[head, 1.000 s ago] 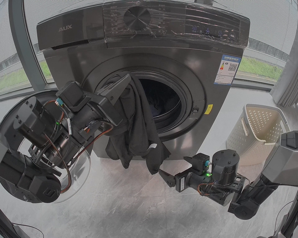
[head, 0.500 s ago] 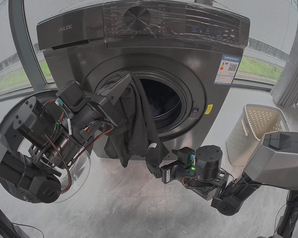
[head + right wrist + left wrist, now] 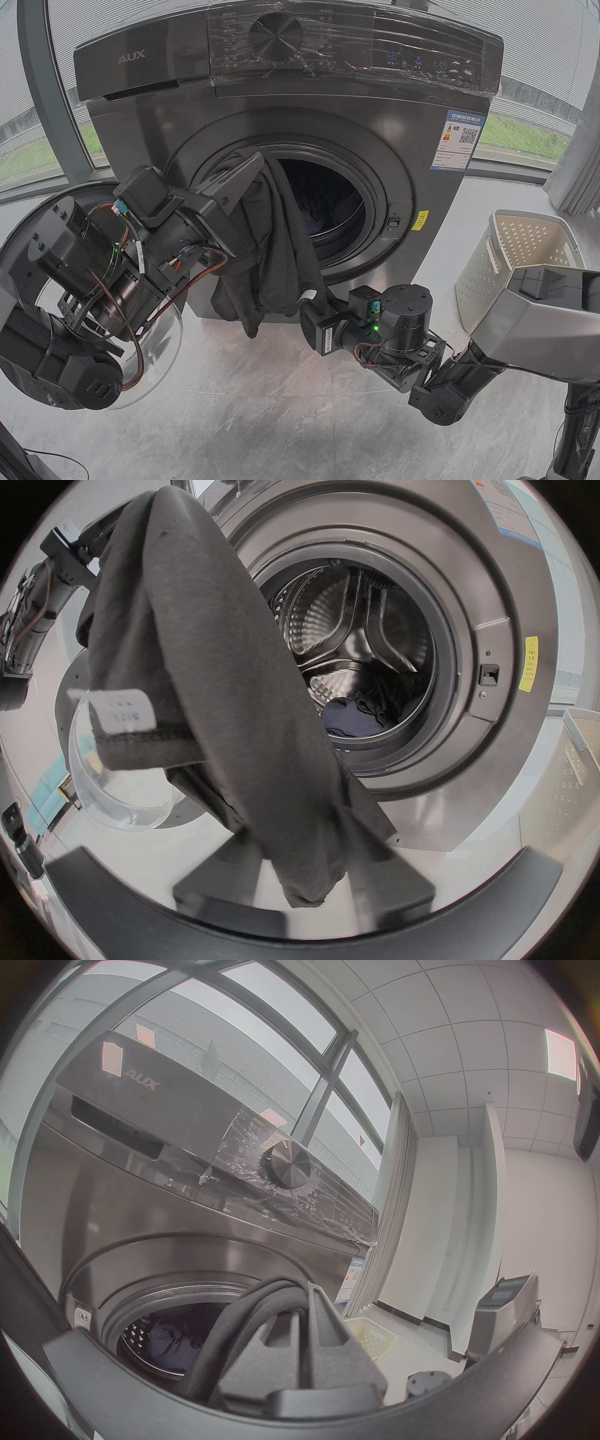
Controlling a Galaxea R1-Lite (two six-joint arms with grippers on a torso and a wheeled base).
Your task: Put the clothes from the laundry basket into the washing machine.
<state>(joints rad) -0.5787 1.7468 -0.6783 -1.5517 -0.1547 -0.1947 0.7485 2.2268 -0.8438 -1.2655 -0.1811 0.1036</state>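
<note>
- Head view: centre-left, your left gripper (image 3: pixel 253 164) was clenched on the dark garment (image 3: pixel 275 250), which hung before the washing machine (image 3: pixel 400 144) mouth. At centre, your right gripper (image 3: pixel 310 325) met its lower hem.
- Left wrist view: the dark garment (image 3: pixel 250 1316) draped over the closed fingers (image 3: pixel 325 1341).
- Right wrist view: the hem (image 3: pixel 306 867) hung between spread fingers (image 3: pixel 212 880), not pinched.

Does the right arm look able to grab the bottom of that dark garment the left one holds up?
Probably yes. The right gripper is open, and the garment's lower tip hangs between its fingers with nothing in the way. The left gripper holds the top up.
</note>
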